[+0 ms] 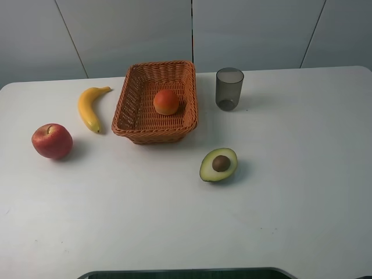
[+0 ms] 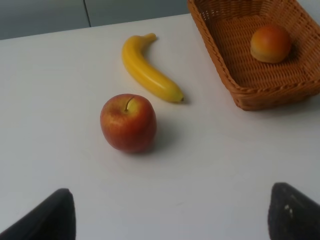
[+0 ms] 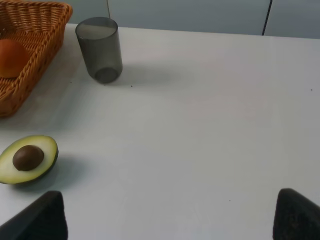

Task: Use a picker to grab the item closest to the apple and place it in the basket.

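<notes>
A red apple [image 1: 52, 141] sits at the table's left side. Closest to it is a yellow banana [image 1: 90, 107], lying between the apple and the wicker basket [image 1: 154, 135]. An orange fruit [image 1: 166, 102] lies inside the basket. The left wrist view shows the apple [image 2: 128, 122], the banana [image 2: 149, 70] just beyond it, and the basket [image 2: 275, 95]. My left gripper [image 2: 170, 220] is open, short of the apple, holding nothing. My right gripper [image 3: 167, 217] is also open and holds nothing. Neither gripper shows in the exterior high view.
A halved avocado [image 1: 219, 164] with its pit lies in front of the basket, to its right. A dark translucent cup [image 1: 229, 88] stands upright right of the basket. The right wrist view shows the avocado [image 3: 28, 159] and cup [image 3: 99, 49].
</notes>
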You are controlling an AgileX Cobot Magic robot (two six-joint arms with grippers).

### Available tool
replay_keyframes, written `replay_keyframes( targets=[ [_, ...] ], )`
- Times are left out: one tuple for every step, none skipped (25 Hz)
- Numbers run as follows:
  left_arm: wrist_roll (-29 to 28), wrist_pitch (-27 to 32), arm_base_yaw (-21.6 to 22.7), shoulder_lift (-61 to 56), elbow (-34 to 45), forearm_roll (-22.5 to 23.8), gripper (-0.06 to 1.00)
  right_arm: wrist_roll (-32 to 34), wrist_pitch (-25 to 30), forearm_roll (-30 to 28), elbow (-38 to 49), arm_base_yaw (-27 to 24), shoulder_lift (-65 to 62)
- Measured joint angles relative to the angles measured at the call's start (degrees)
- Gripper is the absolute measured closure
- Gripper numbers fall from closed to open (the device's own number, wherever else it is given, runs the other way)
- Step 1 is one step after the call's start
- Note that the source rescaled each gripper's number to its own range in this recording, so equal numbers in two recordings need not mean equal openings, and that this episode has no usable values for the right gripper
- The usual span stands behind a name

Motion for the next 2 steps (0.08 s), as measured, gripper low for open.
replay_keyframes(
  targets=[
    [0.0,0.0,0.0,0.0,0.0,0.0,-0.06,0.0,0.0,0.0,0.0,0.0,0.0],
    [0.0,0.0,0.0,0.0,0.0,0.0,-0.06,0.0,0.0,0.0,0.0,0.0,0.0]
  ],
)
